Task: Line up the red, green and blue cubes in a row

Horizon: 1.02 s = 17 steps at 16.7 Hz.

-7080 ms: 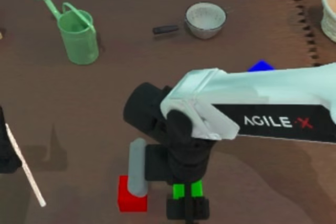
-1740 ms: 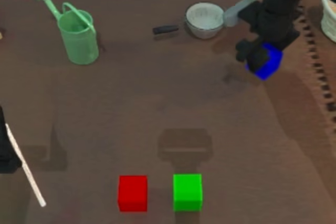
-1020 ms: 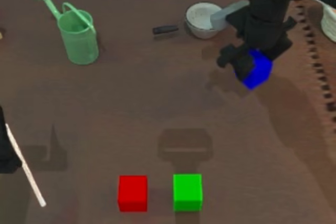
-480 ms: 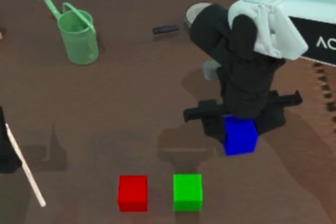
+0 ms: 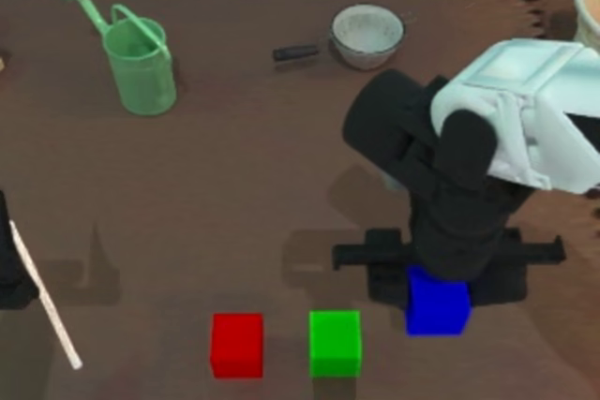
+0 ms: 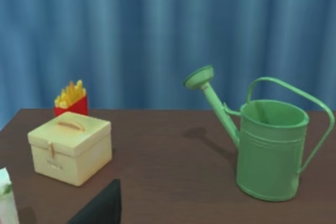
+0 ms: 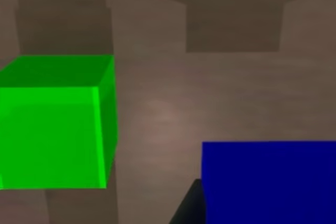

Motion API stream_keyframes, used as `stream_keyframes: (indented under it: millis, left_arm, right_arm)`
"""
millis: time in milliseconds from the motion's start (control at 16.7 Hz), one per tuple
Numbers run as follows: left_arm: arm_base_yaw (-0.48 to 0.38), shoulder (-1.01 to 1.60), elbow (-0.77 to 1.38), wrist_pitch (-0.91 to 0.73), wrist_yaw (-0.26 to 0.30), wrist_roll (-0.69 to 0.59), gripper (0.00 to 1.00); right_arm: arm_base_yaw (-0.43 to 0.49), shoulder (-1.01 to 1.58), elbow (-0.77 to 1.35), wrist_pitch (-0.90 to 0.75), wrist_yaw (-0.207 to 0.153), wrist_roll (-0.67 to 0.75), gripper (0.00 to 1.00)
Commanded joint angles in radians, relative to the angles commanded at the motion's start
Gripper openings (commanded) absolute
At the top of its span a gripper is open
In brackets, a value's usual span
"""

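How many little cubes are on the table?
3. The red cube sits near the front, the green cube beside it, and the blue cube is in the right tool.

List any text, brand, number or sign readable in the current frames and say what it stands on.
None can be read now.
The right arm shows no lettering in the top view.
The cream box has a faint mark on its front, too blurred to read.
The red, green and blue cubes, the watering can and the fries carton are unmarked.

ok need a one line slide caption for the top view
Right gripper carries the deep blue cube down beside the bright green cube and bright red cube; left arm parked at the table's left edge.
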Motion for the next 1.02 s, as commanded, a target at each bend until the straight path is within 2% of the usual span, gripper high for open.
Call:
stream_keyframes:
  millis: [300, 720, 1020]
  left_arm:
    - [0.0, 0.0, 0.0, 0.0, 0.0, 0.0, 1.0]
    - [0.0, 0.0, 0.0, 0.0, 0.0, 0.0, 1.0]
    - [0.0, 0.0, 0.0, 0.0, 0.0, 0.0, 1.0]
  right_arm:
    - [-0.006, 0.01, -0.012, 0.015, -0.002, 0.001, 0.0]
    - [0.004, 0.092, -0.164, 0.26, 0.0, 0.005, 0.0]
    - [0.005, 0.099, -0.175, 0.275, 0.0, 0.006, 0.0]
